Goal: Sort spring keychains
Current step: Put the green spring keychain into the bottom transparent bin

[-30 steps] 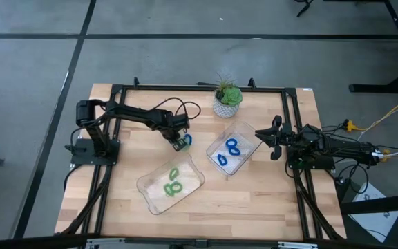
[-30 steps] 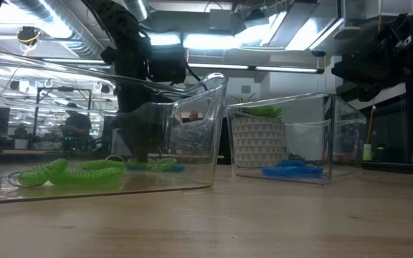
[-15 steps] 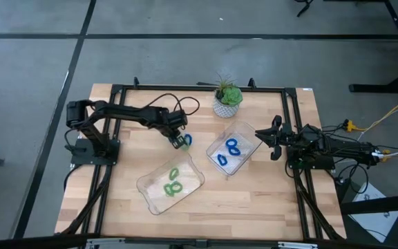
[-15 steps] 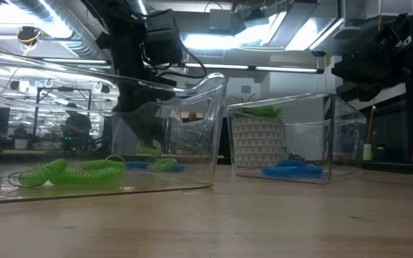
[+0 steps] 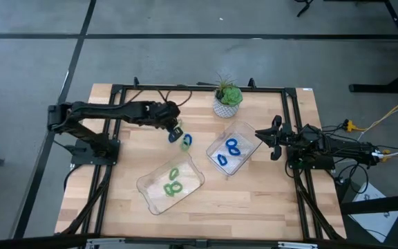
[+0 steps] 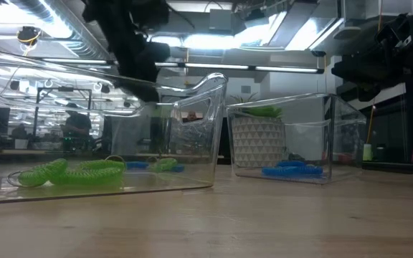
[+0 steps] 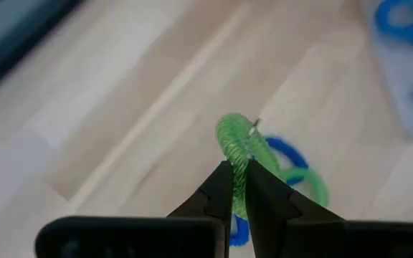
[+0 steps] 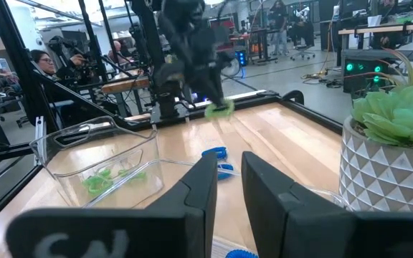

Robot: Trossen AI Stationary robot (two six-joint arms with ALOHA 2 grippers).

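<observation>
The left gripper is clenched on a green keychain, lifted above the blue one lying on the table between the plant and the green tray. Best carry it level over that tray (well clear of its wall) before letting go. The left arm reaches out. The right gripper waits beside the blue tray, fingers a little apart, empty.
</observation>
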